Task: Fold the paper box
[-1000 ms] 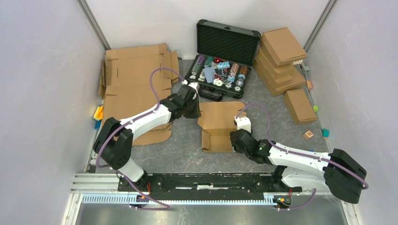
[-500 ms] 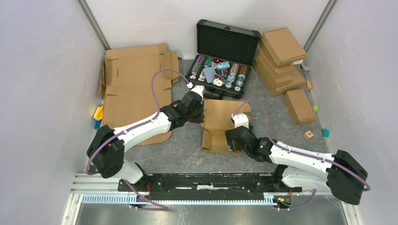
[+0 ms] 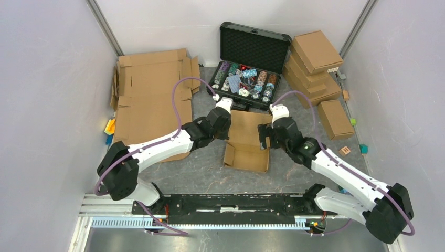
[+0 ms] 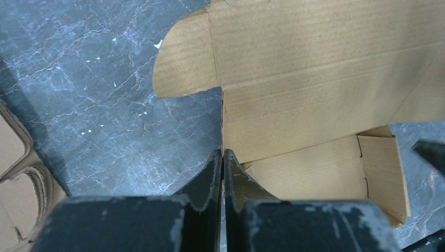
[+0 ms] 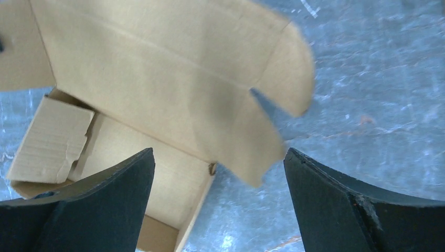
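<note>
The paper box [image 3: 246,137] lies half-formed in the middle of the table. Its tray is toward me and its lid panel with rounded tabs is toward the black case. My left gripper [image 3: 226,132] is at the box's left side. In the left wrist view its fingers [image 4: 223,157] are pressed together on the thin upright left edge of the cardboard [image 4: 315,105]. My right gripper [image 3: 264,137] hovers over the box's right side, open wide. The right wrist view shows the lid flap [image 5: 157,79] and tray corner between and beyond its fingertips [image 5: 218,173], touching neither.
An open black case [image 3: 246,79] of chips stands just behind the box. Large flat cardboard sheets [image 3: 149,94] lie at the left, under the left arm. Stacked folded boxes [image 3: 312,65] and a single one [image 3: 335,119] sit at the right, with small blocks [image 3: 345,151] nearby.
My left gripper stayed shut on the box's left edge. My right gripper left the tray's near right side, swung back toward the case and opened wide. The box shifted slightly.
</note>
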